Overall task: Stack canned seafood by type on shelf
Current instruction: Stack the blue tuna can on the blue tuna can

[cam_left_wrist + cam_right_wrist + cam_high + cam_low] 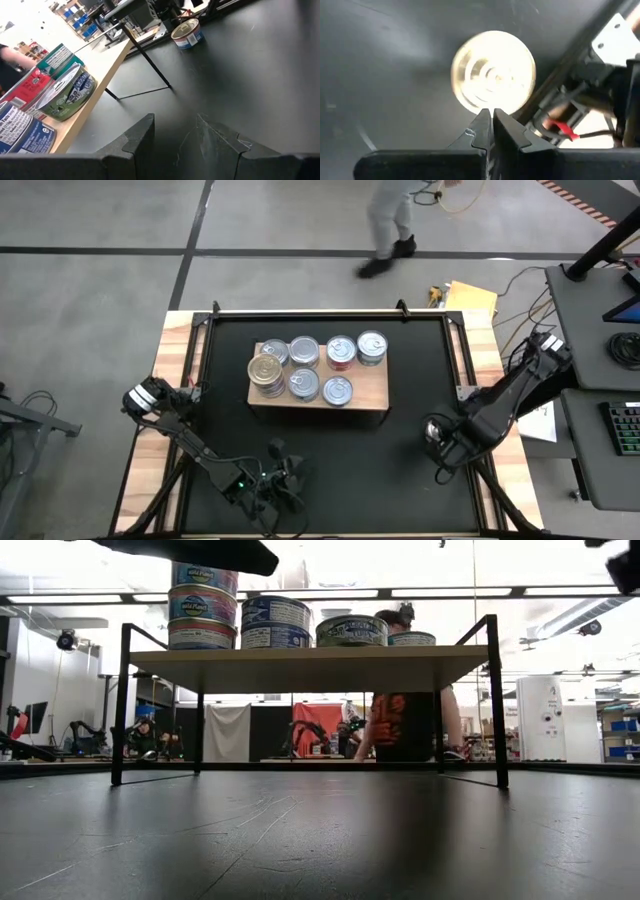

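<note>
The shelf point(372, 394), a light-wood board on thin black legs point(310, 668), stands mid-table on the black mat. Several tins point(320, 366) rest on it, some stacked at its left end point(203, 602). One gold-lidded tin point(492, 70) stands alone on the mat toward the right edge point(187, 34). My right gripper point(492, 114) is shut and points down just above it point(438, 432); I see no touch. My left gripper point(175, 135) is open with nothing between its fingers, low over the mat near the front edge point(285, 468), aimed past the shelf.
Bare black mat point(360, 470) lies between the shelf and the near edge. The wooden table rim point(170, 350) frames the mat. A person point(390, 230) walks on the floor beyond the far edge, and another point(405, 725) shows behind the shelf.
</note>
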`<state>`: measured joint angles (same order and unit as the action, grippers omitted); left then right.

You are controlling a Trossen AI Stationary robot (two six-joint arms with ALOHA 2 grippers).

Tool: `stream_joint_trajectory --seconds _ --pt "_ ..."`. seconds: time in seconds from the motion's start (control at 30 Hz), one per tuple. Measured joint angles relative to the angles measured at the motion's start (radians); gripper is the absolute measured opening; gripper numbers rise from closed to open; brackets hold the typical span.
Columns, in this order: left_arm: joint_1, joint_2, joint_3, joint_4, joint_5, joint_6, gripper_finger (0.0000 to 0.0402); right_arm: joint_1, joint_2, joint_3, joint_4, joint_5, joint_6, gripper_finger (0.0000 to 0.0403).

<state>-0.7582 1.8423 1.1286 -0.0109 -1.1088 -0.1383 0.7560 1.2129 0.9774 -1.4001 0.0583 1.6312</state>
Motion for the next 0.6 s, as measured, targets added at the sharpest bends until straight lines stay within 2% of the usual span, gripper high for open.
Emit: stream_joint_trajectory --seconds 0.17,0.37,0.6 --pt "0.011 0.0 0.0 0.001 0.0 0.002 0.0131 0.011 0.0 -0.064 0.028 -0.016 0.046 0.0012" --pt "0.018 -0.001 0.0 0.002 0.0 0.003 0.0131 0.01 -0.001 -0.103 0.103 0.097 0.044 0.0012" --pt "0.026 -0.001 0.0 0.0 0.0 0.005 0.0131 0.01 -0.001 -0.121 0.108 0.169 0.045 0.0012"
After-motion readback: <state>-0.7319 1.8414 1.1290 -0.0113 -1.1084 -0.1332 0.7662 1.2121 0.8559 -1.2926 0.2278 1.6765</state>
